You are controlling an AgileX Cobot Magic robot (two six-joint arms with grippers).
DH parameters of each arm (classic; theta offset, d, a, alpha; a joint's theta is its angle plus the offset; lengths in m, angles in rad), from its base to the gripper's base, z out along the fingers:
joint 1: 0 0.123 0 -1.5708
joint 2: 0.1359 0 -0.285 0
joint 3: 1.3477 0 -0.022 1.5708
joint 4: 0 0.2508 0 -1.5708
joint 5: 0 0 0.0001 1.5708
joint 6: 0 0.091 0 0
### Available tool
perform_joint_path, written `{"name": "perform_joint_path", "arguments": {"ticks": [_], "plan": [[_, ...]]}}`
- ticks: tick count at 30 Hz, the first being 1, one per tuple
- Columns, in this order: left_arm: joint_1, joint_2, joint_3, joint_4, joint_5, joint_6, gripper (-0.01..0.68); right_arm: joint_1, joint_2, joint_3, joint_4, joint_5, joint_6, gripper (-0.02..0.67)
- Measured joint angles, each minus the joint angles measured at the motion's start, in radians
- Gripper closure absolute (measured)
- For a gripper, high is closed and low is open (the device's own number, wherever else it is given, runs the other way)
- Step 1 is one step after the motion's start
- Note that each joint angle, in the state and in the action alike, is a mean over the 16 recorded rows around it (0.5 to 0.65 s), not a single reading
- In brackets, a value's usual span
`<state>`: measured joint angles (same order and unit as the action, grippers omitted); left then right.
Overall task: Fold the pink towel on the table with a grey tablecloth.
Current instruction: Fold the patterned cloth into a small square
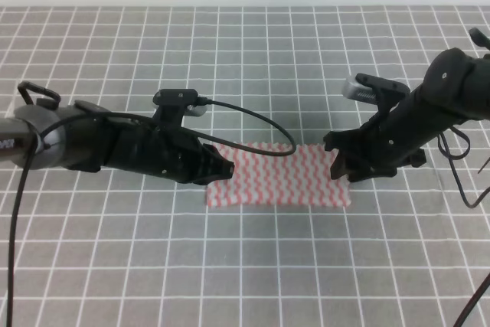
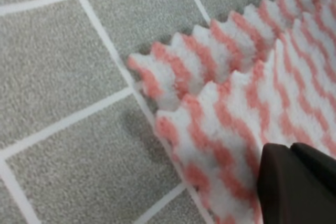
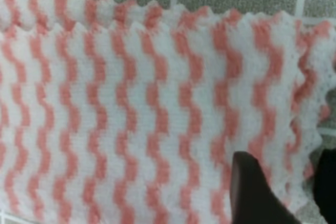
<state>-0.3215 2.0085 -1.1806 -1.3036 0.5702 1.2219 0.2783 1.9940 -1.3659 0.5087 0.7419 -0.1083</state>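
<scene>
The pink towel (image 1: 279, 178) lies on the table with a grey tablecloth (image 1: 245, 51) as a flat rectangle in two layers. In the left wrist view the upper layer of the towel (image 2: 236, 124) sits slightly offset over the lower one. My left gripper (image 1: 226, 168) is at the towel's left edge, with one dark fingertip (image 2: 294, 182) over the upper layer; its state is unclear. My right gripper (image 1: 338, 165) is at the right edge. Its fingers (image 3: 254, 192) stand apart with the towel's (image 3: 131, 103) serrated edge between them.
Both arms lie low over the cloth, the left one (image 1: 115, 147) reaching in from the left and the right one (image 1: 436, 105) from the right. Black cables (image 1: 253, 116) loop above the towel's back edge and hang at the far right.
</scene>
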Motion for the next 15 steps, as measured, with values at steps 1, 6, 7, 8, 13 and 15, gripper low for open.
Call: {"name": "perform_joint_path", "arguments": {"ticks": [1,6,7,8,13,15], "plan": [[0.0,0.0,0.0,0.0,0.0,0.0,0.673,0.0,0.002,0.0,0.001,-0.001,0.0,0.396],[0.0,0.0,0.0,0.0,0.002,0.0,0.673,0.0,0.01,0.0,0.017,-0.009,-0.001,0.394],[0.0,0.0,0.0,0.0,0.002,0.0,0.673,0.0,0.011,0.0,0.02,-0.01,-0.001,0.395],[0.0,0.0,0.0,0.0,0.002,0.0,0.673,0.0,0.011,0.0,0.023,-0.012,-0.001,0.395],[0.0,0.0,0.0,0.0,0.003,0.0,0.673,0.0,0.012,0.0,0.034,-0.02,-0.002,0.395],[0.0,0.0,0.0,0.0,0.004,0.0,0.673,0.0,0.012,0.0,0.034,-0.024,-0.002,0.395]]}}
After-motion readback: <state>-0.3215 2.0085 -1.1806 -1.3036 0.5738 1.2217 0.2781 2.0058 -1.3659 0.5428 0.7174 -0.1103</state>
